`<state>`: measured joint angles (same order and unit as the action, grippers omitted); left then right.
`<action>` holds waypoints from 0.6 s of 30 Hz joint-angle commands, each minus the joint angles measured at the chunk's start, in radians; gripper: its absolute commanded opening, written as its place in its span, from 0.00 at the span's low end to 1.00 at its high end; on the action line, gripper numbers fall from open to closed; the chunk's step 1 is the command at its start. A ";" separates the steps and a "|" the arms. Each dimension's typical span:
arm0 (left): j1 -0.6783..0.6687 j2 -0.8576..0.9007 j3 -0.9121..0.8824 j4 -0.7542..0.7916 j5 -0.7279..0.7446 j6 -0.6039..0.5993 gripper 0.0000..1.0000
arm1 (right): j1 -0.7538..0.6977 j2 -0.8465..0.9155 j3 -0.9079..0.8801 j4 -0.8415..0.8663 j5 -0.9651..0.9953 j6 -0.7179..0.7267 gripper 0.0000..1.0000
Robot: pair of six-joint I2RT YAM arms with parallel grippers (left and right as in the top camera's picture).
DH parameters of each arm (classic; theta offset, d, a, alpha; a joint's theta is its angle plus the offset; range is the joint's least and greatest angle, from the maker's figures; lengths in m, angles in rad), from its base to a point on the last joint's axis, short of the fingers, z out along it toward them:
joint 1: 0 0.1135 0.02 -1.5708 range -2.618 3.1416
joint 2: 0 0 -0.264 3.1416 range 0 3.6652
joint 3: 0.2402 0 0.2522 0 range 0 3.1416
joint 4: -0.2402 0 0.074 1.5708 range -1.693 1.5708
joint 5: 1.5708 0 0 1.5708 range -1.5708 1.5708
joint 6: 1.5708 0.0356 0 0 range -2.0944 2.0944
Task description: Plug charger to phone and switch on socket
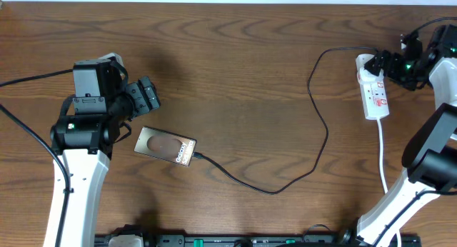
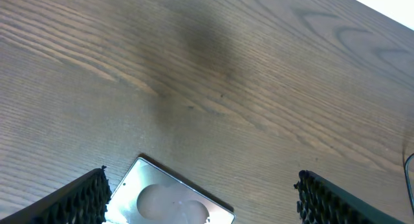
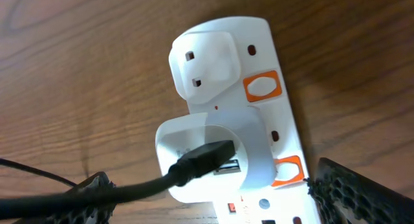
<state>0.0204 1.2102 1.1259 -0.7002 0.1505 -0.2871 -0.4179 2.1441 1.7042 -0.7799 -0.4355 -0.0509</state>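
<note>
Gripper on the right arm [image 3: 223,197] is spread wide and holding nothing. Its two black ribbed fingers [image 3: 362,191] straddle the white elongated plastic power strip [image 3: 255,33] from just above. Right under it on the strip sits a white boxy USB adapter [image 3: 194,136] with the thin black charger cable [image 3: 194,164] pushed into it, and beside that a white plug [image 3: 204,62]. Two orange rocker switches [image 3: 262,87] line the strip's edge, one next to each.

That cable runs well away from the strip across the brown wood-grain worktop [image 1: 235,54]. From overhead it looks like it meets the end of the small flat silver-framed phone [image 1: 166,147] with the Galaxy lettering, but I can't confirm it's fully seated. Left gripper [image 1: 148,95] is wide and empty too, hanging near the phone, well apart from the strip.

So I'd say what's left is the switch. My take:
- Pick the orange rocker nearest the adapter, not the one by the other plug.
- Narrow the jaws first so one fingertip does the pressing.
- Come straight down on the raised side of the rocker.
- Keep clear of the cable so it doesn't get yanked out.

The strip looks light, so a sideways shove would probably just slide it.
</note>
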 commanded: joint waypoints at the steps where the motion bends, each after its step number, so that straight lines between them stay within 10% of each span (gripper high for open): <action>1: -0.002 -0.002 0.008 -0.002 -0.013 0.014 0.90 | 0.019 0.058 0.016 -0.002 -0.031 0.006 0.96; 18: -0.002 -0.002 0.008 -0.003 -0.013 0.014 0.90 | 0.125 0.140 0.015 -0.036 -0.097 0.037 0.90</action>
<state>0.0204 1.2102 1.1259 -0.7002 0.1505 -0.2871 -0.3683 2.2189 1.7382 -0.8074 -0.4053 -0.0322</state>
